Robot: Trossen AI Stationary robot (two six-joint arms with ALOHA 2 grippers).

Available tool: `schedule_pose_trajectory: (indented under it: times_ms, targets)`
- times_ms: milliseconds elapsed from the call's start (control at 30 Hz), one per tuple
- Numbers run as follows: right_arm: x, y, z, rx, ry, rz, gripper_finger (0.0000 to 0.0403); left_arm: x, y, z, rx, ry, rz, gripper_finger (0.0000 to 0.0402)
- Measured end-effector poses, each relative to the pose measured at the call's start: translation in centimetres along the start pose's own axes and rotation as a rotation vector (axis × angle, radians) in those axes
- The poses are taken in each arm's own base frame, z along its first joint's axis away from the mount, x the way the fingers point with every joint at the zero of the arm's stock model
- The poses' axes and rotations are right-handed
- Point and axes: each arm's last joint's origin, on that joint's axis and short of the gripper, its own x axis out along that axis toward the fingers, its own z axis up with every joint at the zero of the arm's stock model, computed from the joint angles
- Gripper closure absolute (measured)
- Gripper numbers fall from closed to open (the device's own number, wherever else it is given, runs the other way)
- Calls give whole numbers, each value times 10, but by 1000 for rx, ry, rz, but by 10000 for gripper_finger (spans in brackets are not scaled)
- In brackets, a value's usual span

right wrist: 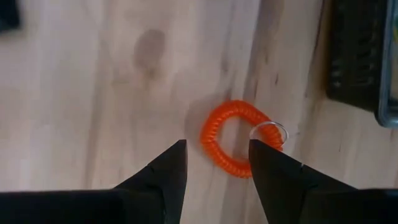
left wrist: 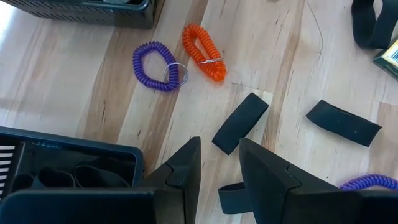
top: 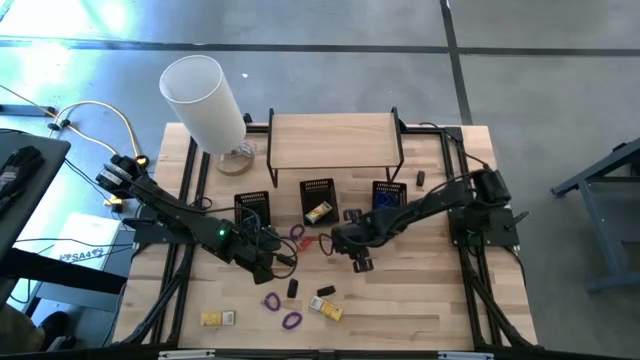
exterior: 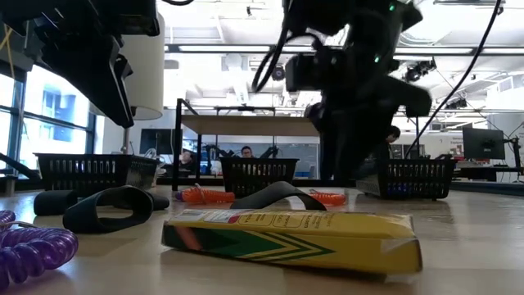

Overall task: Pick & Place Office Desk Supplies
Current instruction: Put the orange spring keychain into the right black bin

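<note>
Between the right gripper's point(right wrist: 213, 163) parted dark fingers, an orange coiled plastic wrist band with a small metal ring point(right wrist: 238, 138) lies flat on the pale wooden table point(right wrist: 93, 93), just beside a black mesh basket point(right wrist: 354, 56). Nearby the left gripper point(left wrist: 217, 168), fingers apart and holding nothing, hangs above a flat black rectangular block point(left wrist: 240, 122), with a purple coiled band point(left wrist: 158, 67) and another orange one point(left wrist: 204, 52) beyond it.
</note>
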Motion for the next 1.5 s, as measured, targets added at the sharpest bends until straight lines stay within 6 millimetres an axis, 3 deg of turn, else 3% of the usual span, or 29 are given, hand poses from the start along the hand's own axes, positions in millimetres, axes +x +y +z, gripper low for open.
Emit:
schedule_pose_trajectory:
  times_ms: [467, 1000, 1133, 1433, 1500]
  targets:
    - [29, -7, 1, -21, 22, 45, 243, 4, 2, -5, 6, 11, 10, 298]
    - [31, -9, 1, -12, 24, 36, 245, 5, 2, -5, 5, 8, 7, 298]
    - [31, -8, 1, 13, 26, 41, 271, 5, 2, -5, 5, 8, 7, 298]
    - [32, -8, 1, 12, 26, 44, 383, 5, 2, -5, 0, 8, 7, 298]
    - [32, -8, 1, 11, 25, 41, 391, 5, 2, -5, -1, 8, 7, 298]
